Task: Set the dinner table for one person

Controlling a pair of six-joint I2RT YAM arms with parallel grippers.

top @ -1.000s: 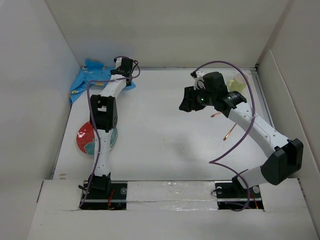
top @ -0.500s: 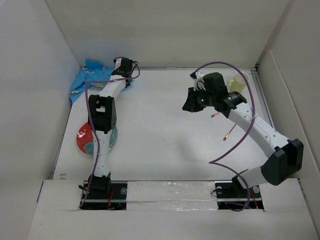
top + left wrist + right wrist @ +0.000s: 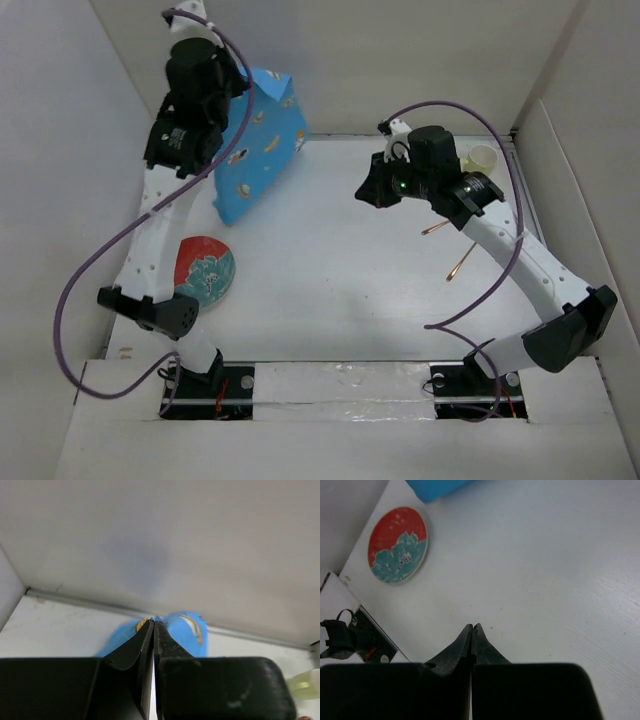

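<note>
My left gripper (image 3: pixel 238 90) is raised high at the far left, shut on the edge of a blue space-print placemat (image 3: pixel 258 150) that hangs down from it over the dinner table (image 3: pixel 330 290). In the left wrist view the shut gripper (image 3: pixel 154 622) pinches the blue cloth (image 3: pixel 187 630) at its tips. My right gripper (image 3: pixel 368 192) hovers over the table's middle, shut with nothing in it; its tips (image 3: pixel 472 626) meet above bare white surface. A red and teal flowered plate (image 3: pixel 205 275) lies at the near left and also shows in the right wrist view (image 3: pixel 397 545).
A pale yellow-green cup (image 3: pixel 483 160) stands at the far right corner. Two copper-coloured utensils (image 3: pixel 435 229) (image 3: pixel 460 263) lie on the right side under the right arm. White walls close in the table on the left, back and right.
The left gripper shut on the placemat in the far left corner and lifted it high, so it now hangs unfolded. The right gripper closed and shifted slightly left.
</note>
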